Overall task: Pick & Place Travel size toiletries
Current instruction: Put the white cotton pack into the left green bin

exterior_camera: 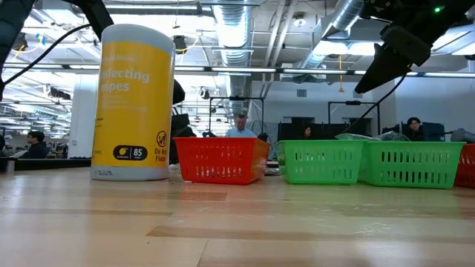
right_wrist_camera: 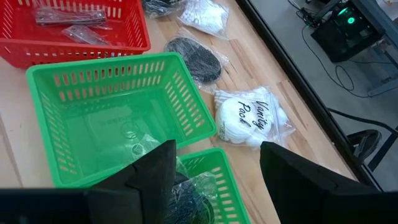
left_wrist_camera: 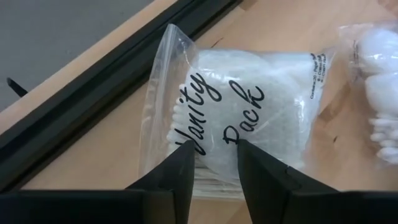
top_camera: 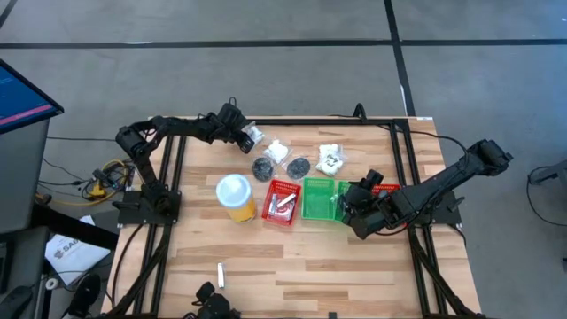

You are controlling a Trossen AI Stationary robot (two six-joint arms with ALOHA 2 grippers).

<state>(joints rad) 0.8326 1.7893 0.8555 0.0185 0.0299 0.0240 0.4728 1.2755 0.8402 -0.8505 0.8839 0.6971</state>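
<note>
My left gripper (left_wrist_camera: 212,163) is closing on a clear vanity pack (left_wrist_camera: 249,106) at the table's far edge.
My right gripper (right_wrist_camera: 214,171) hovers open above the green bins (right_wrist_camera: 112,112).

Overhead straight down, table-level sideways, wrists close (only the right shows bins (right_wrist_camera: 118,118))

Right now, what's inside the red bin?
The red bin holds a couple of clear-wrapped dark items, seen in the right wrist view; from above they look silvery-white. The right wrist view crops the bin's far end, and in the low view its wall hides the contents.
</note>
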